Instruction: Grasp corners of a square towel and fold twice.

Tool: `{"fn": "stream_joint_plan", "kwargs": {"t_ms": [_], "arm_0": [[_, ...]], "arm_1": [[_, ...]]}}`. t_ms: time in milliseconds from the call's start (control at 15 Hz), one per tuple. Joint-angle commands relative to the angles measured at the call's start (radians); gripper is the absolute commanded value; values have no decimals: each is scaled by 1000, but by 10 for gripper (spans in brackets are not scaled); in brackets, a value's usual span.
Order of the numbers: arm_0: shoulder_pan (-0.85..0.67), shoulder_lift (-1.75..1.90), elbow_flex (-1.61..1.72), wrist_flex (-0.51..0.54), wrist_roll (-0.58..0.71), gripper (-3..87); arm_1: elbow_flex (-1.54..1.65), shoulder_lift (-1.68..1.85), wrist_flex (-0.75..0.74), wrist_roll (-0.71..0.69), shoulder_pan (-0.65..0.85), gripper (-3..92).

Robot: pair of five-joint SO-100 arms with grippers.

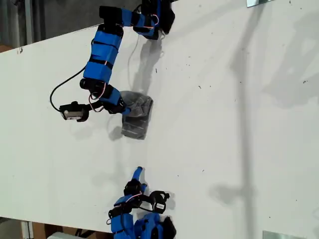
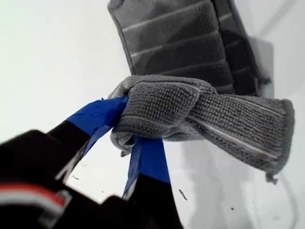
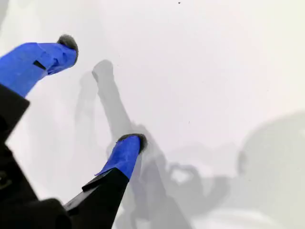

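One gripper carries the work right now: my first gripper [image 2: 125,136] has its blue-taped jaws clamped on a bunched fold of the grey square towel with thin white stripes [image 2: 190,71], lifting that part clear of the white table [image 1: 224,124], while the rest lies flat beneath. My second gripper [image 3: 102,93] hangs with its jaws spread wide over bare tabletop, holding nothing, well apart from the cloth. In the exterior view the towel [image 1: 137,117] sits near the table's middle, just beside the upper arm's wrist. We judge a fold is being carried over; to do it well we should keep the pinch firm, travel low, and lay the edge squarely onto the flat part. The folded cloth looks longer than wide, its long axis running roughly top to bottom in the exterior view.
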Motion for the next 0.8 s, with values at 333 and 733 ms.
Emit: {"fn": "stream_joint_plan", "kwargs": {"t_ms": [333, 733], "arm_0": [[-25, -17, -12, -12, -12, 345], [-25, -34, -23, -11, -11, 346]], "arm_1": [[-71, -75, -135, -135, 3, -1], [-95, -66, -172, -195, 3, 269]]}}
